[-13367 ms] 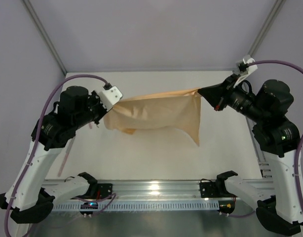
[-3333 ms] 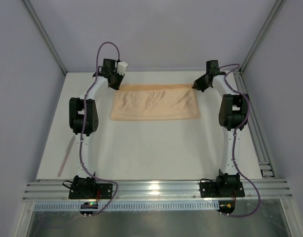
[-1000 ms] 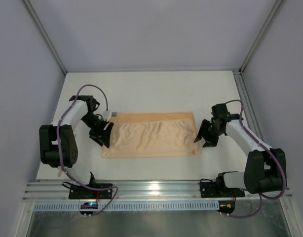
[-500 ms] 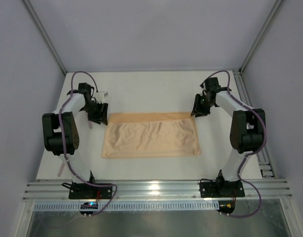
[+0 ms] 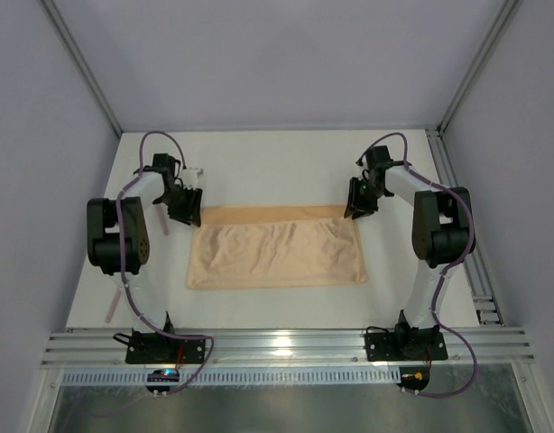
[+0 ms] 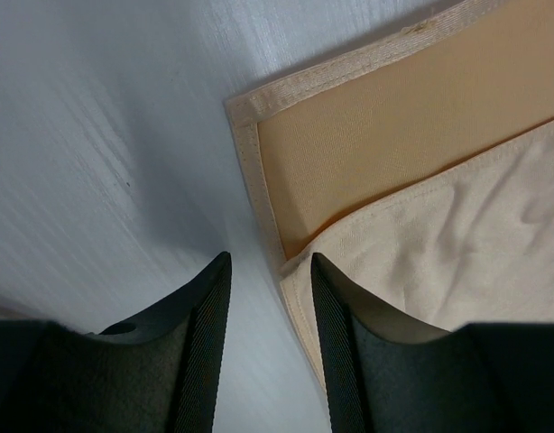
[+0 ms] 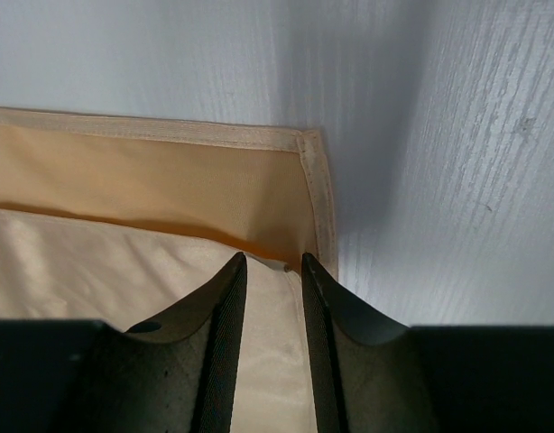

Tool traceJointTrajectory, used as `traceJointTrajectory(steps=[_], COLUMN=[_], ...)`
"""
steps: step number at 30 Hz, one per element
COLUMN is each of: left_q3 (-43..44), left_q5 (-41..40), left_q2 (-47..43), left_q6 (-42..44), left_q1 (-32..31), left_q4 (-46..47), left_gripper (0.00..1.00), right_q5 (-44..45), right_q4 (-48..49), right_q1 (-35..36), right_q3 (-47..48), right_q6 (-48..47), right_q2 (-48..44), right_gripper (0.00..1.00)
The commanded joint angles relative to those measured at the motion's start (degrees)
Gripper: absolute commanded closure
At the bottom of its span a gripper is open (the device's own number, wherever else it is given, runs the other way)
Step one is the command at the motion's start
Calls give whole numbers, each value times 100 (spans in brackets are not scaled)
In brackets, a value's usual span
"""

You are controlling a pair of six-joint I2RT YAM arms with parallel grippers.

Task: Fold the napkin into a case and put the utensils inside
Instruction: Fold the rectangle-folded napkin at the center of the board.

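white table [image 5: 259, 171] holds the napkin [image 5: 275, 253] folded once, mid-table; case unfinished, utensil [image 5: 109, 308] outside at left. left gripper [image 6: 270, 269] and right gripper [image 7: 272, 263] hover part-open over its far corners, holding nothing.

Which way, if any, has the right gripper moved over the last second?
Yes. The right gripper went away from the arm bases, from beside the near right edge of the peach-orange cloth napkin to its far right corner.

Bright diffuse light, soft shadows, sharp focus.
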Motion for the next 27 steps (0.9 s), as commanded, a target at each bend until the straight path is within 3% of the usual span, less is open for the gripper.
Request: traceJointTrajectory(steps=[1,5,12,21,27], left_q3=[-114,-229,-229,-212,-124], left_q5=[114,202,202,607,651], left_q2=[-13,-92,-241,-294,-312], left_q6=[10,-8,27,80,150], left_q1=[-35,-27,-35,-35,-35], left_q4=[164,199,199,120,-20], left_gripper=[58,60,69,71,94], right_q5=[48,31,-22,-49,-14], right_q4=[136,127,145,118,65], right_q1=[59,103,121,121,121], right_q3=[178,213,214,161,196], right_q6=[-74,-56,-4,-3,5], right_q2=[58,128,94,-91,-284], right_gripper=[65,68,92,97,97])
